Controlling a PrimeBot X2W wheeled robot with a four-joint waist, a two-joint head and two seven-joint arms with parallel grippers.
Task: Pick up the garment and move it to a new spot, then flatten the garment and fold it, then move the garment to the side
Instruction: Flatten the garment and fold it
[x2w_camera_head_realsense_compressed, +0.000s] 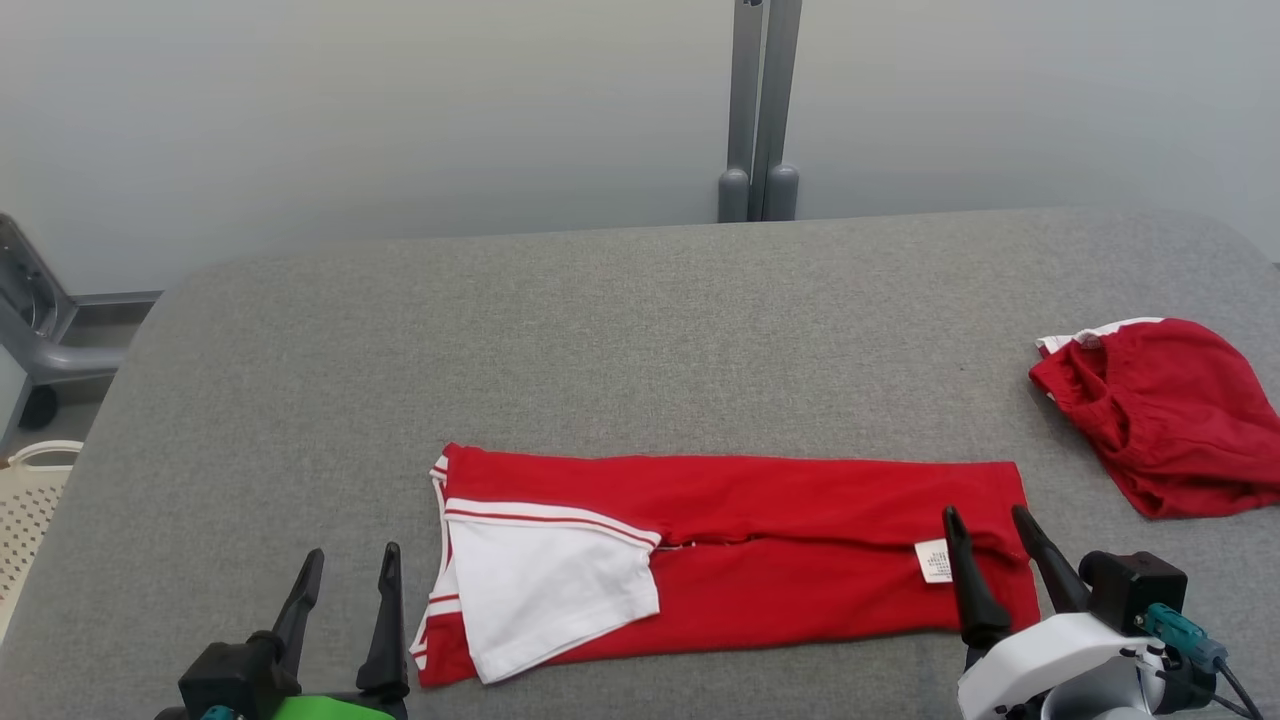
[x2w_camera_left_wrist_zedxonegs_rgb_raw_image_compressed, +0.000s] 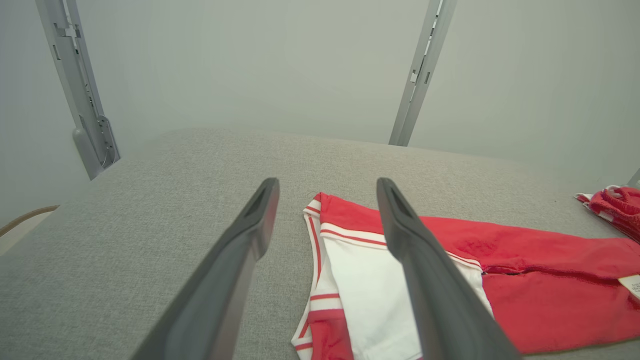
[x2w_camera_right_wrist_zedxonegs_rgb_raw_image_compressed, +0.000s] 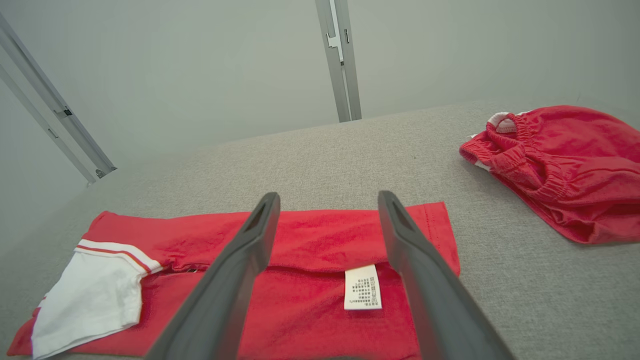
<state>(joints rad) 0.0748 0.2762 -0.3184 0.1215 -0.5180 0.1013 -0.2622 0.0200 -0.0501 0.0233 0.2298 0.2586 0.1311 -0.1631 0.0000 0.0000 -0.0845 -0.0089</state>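
red garment (x2w_camera_head_realsense_compressed: 800, 500), left claw (x2w_camera_head_realsense_compressed: 355, 550) beside white end, right claw (x2w_camera_head_realsense_compressed: 984, 512) over hem (both gaping)

Surface: I see a grey cloth-covered table (x2w_camera_head_realsense_compressed: 620, 330), far corners rounded. Two items lie directly on it.
(1) shirt (x2w_camera_head_realsense_compressed: 800, 590): red, folded into a long flat strip, near the front edge, running from left of centre to the R. A white sleeve (x2w_camera_head_realsense_compressed: 545, 590) w/ red stripes sits on top at its L end; a small white label (x2w_camera_head_realsense_compressed: 933, 560) sits near its R end.
(2) shorts (x2w_camera_head_realsense_compressed: 1170, 410): red, bunched up, at the R edge, further back, well apart from the shirt. Elastic waistband faces L.
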